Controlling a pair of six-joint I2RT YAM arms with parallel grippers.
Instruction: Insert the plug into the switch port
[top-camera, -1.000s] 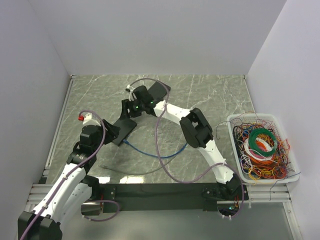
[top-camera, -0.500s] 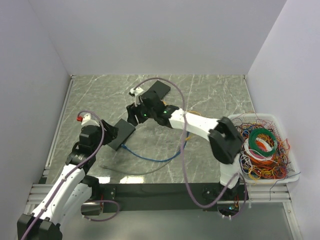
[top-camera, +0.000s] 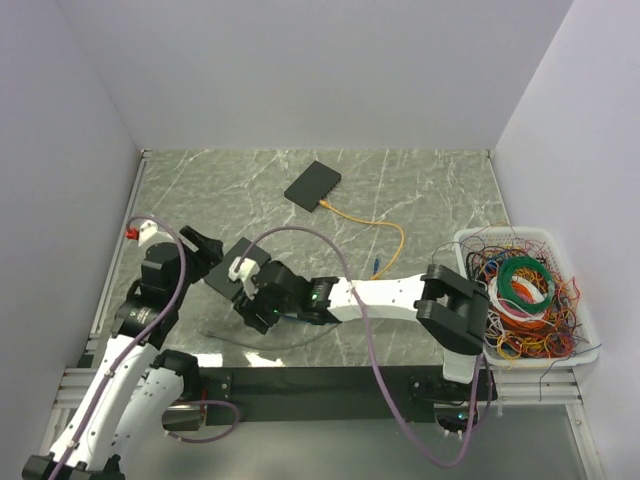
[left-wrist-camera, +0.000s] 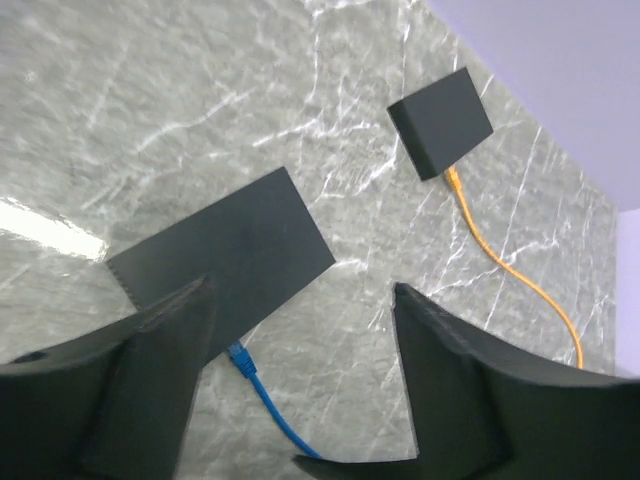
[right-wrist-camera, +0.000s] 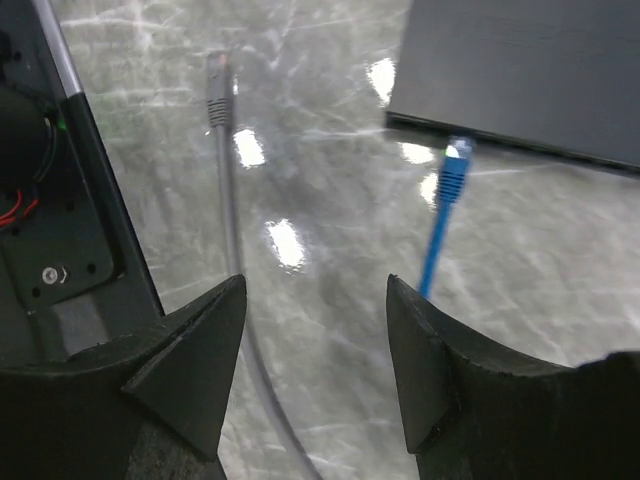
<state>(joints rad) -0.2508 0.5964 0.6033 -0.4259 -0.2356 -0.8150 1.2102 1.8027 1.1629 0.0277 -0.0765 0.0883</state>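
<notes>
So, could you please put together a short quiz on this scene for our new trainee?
1. True or false: the right gripper is gripping the blue cable.
2. What colour is the cable whose plug lies at the edge of the near switch? A) orange B) blue C) grey
3. How many black switches lie on the table?

Key:
1. False. Its jaws stand open, and the cable lies on the table below them.
2. B.
3. Two: the near switch and the far switch.
</notes>
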